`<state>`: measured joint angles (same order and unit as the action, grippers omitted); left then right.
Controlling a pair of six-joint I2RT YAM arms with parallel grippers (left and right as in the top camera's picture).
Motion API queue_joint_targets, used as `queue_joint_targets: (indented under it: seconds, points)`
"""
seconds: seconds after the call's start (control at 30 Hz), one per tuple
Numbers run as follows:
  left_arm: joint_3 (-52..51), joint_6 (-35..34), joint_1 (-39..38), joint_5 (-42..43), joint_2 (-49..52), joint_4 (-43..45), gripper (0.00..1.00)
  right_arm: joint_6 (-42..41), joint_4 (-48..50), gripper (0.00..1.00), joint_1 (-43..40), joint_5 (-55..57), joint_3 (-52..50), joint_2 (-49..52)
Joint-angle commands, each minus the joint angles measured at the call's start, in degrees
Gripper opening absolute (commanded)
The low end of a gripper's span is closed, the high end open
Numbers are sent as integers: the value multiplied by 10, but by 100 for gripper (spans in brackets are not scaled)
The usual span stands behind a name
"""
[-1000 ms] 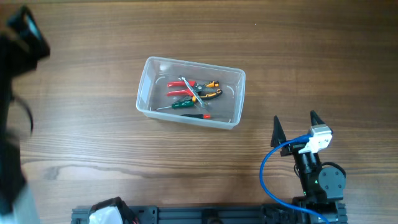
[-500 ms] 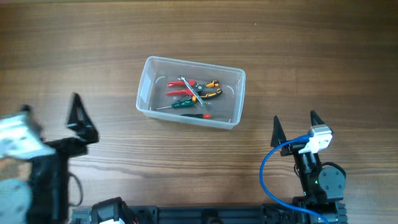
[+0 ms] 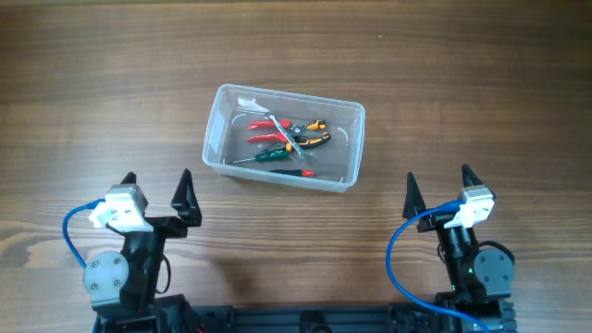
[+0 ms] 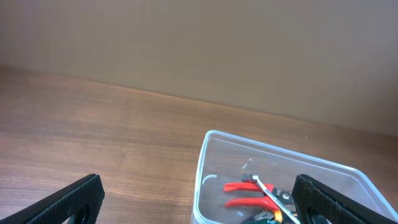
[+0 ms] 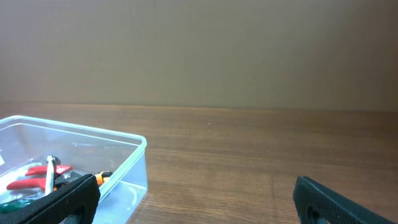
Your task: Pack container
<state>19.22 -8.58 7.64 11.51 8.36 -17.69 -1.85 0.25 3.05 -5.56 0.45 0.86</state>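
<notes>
**Container (image 3: 211,139) sat mid-table (image 3: 92,74), nothing gripped.**
Left pincer (image 3: 156,178) and right pincer (image 3: 437,176) stood spread open and empty, well apart from it; hand tools (image 3: 287,137) lay inside. Likely risk: a spread finger could have caught the thin rim and shoved the bin.

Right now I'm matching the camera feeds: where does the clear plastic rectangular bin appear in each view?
Overhead: clear plastic rectangular bin at centre, slightly above middle.
Left wrist: lower right, cut by the bottom edge.
Right wrist: lower left corner, cut off.
Shared landmark: red-handled pliers inside it.
</notes>
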Motion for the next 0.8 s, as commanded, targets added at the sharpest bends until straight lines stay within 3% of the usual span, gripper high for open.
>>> queue_joint_targets:
  seconds: [0.0, 0.77]
  points:
    - [-38, -12, -8, 9, -37, 3, 99, 3, 2, 100, -3, -7, -2, -7]
    - [-108, -11, -8, 11, -82, -35, 100, 3, 2, 100, -3, -7, -2, -7]
